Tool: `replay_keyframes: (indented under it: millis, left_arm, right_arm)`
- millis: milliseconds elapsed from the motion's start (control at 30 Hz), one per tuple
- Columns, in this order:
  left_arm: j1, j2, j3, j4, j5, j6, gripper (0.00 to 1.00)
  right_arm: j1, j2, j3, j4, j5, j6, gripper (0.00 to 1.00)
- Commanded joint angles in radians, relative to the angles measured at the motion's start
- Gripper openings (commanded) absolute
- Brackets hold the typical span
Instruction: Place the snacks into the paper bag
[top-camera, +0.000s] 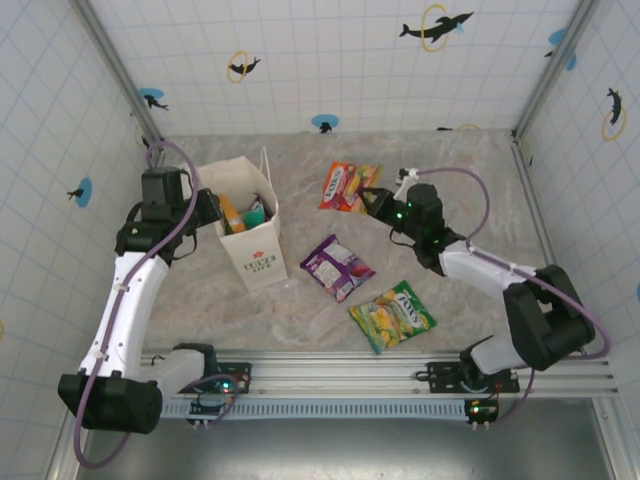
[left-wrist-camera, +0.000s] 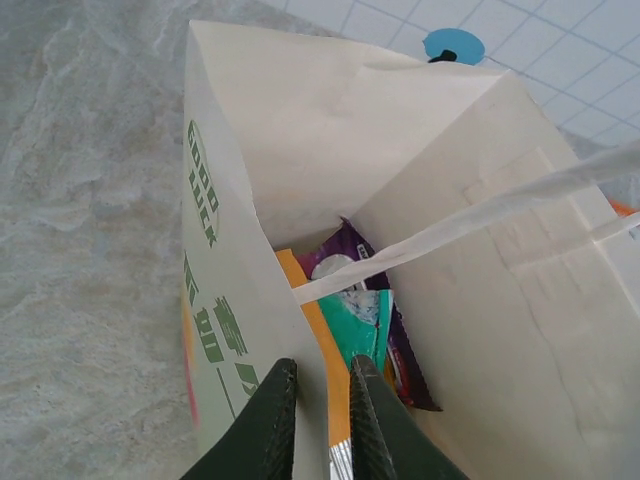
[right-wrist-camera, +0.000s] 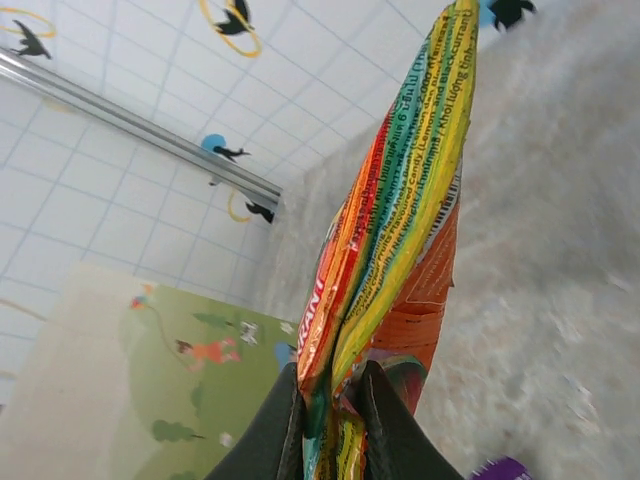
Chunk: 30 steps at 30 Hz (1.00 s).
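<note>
A: Item 1, paper bag (top-camera: 263, 262), loc.?
B: Upright, mouth open, left half of table (top-camera: 300, 325), abt midway btwn far & near edges.
A: Contents?
B: 3 pkts on end inside: orange pkt (left-wrist-camera: 316, 345), teal pkt (left-wrist-camera: 357, 322), magenta-purple pkt (left-wrist-camera: 338, 248) behind them.
A: And left gripper (left-wrist-camera: 322, 425)?
B: At bag's left rim. Jaws narrow, one finger outside the side wall, one inside. Pinching or just astride, can't tell.
A: Item 2, red-orange pkt (top-camera: 345, 185)?
B: Near far edge, abt centre. Held by right gripper (right-wrist-camera: 330, 420), jaws nearly closed w/ pkt's end btwn them. Pkt stands edge-on above the fingers in wrist view. Lifted, not touching table.
A: Item 3?
B: That's purple pkt (top-camera: 337, 267): flat, mid-table, just right of bag, not touching it.
A: Item 4?
B: Last one, green-yellow pkt (top-camera: 392, 317): flat, right of centre, close to near edge, apart from purple pkt.
</note>
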Motion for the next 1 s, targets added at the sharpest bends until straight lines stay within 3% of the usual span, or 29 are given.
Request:
replay_keyframes:
  millis: [0,233,533,733,967]
  left_arm:
    - [-0.002,-0.017,0.041,-0.024,-0.021,0.001,0.20]
    - [-0.001,-0.033,0.064,-0.037,-0.041,-0.011,0.25]
    - [-0.003,-0.038,0.106,-0.083,-0.107,-0.007,0.27]
    - [-0.002,-0.043,0.121,-0.123,-0.184,0.005,0.23]
    - [-0.002,-0.055,0.147,-0.143,-0.198,0.011,0.21]
  right_arm:
    - [0.057,-0.060,0.134,-0.133,0.121,-0.170,0.00]
    - [0.225,-0.066,0.357,-0.175,0.280,-0.378,0.00]
    - [0.441,-0.011,0.529,-0.062,0.354,-0.630,0.00]
    - [0.527,0.033,0.567,0.007,0.346,-0.709,0.00]
    - [0.577,0.103,0.605,0.031,0.366,-0.749,0.00]
